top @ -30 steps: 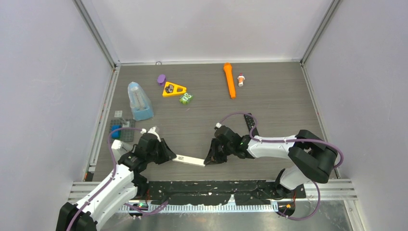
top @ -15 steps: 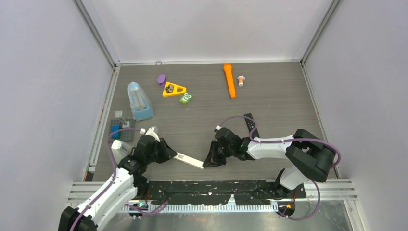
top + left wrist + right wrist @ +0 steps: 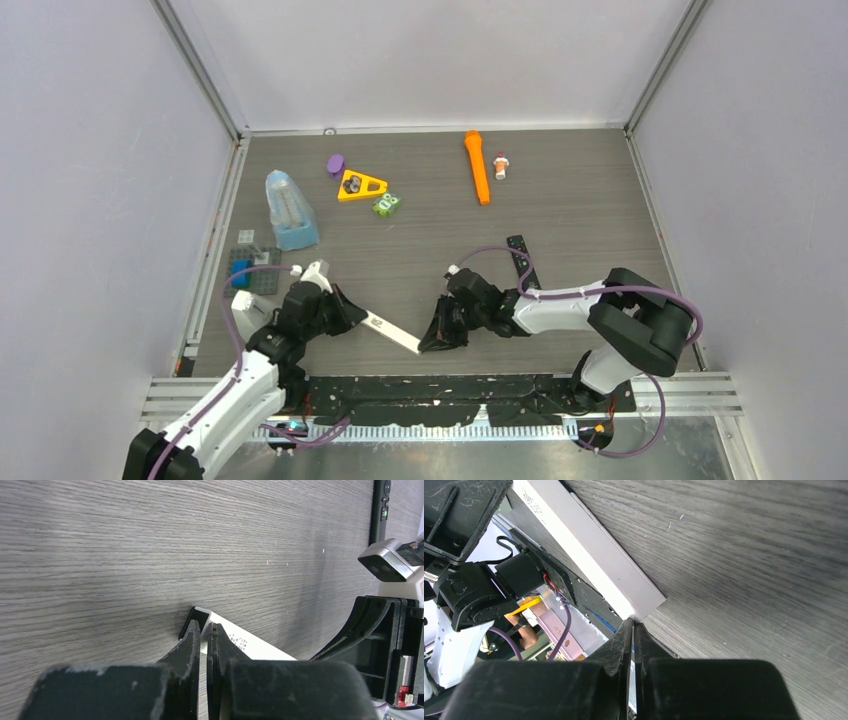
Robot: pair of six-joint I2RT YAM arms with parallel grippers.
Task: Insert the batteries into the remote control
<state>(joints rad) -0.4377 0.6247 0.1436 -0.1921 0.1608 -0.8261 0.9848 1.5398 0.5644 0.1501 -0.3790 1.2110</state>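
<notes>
The remote control (image 3: 391,334) is a slim white bar lying slantwise near the table's front edge, between my two grippers. My left gripper (image 3: 352,318) is shut on its dark left end. In the left wrist view a white sliver of the remote control (image 3: 255,649) sits between the fingertips of that gripper (image 3: 204,629). My right gripper (image 3: 428,342) is shut, and its tips touch the bar's right end. The right wrist view shows the corner of the remote control (image 3: 644,600) just above the closed tips of the right gripper (image 3: 631,626). The batteries do not show in any view.
A black remote (image 3: 518,258) lies beyond the right arm and also shows as a black remote (image 3: 381,505) in the left wrist view. Further back are an orange torch (image 3: 477,167), a small bottle (image 3: 500,166), a yellow triangle (image 3: 362,186), a green block (image 3: 386,204) and a blue-clear container (image 3: 289,211). A grey studded plate (image 3: 252,266) lies at left.
The left gripper has closed on the bar's left end. The bar has turned, its right end swinging toward the front edge, and the right gripper followed it.
</notes>
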